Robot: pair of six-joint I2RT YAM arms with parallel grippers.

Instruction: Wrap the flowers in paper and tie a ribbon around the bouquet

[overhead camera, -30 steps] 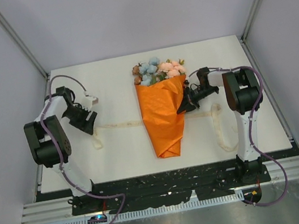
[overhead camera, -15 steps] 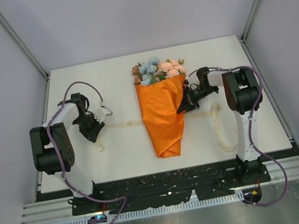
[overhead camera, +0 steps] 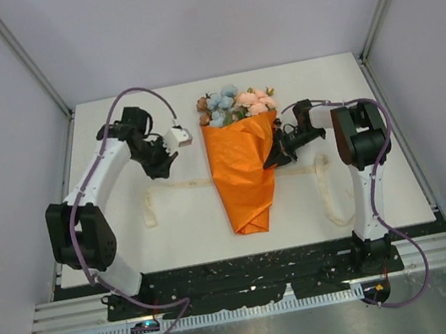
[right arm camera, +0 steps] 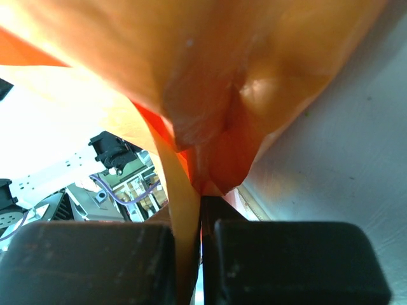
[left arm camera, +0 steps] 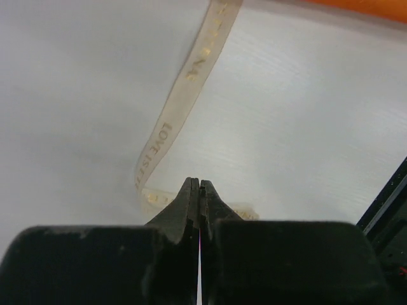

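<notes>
Since the ribbon [overhead camera: 177, 187] is limp, slick satin trailing from both sides of the bouquet [overhead camera: 240, 143] at frame centre, I'd pinch its curled left end. Left gripper [left arm camera: 198, 185] pressed together, apparently empty — right gripper [overhead camera: 273, 159] pinching the crinkly paper [overhead camera: 244, 189] edge.

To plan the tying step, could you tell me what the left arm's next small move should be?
Probably open the left gripper and lower onto the ribbon: it is shut, seemingly empty, while the right gripper pinches the paper.
</notes>
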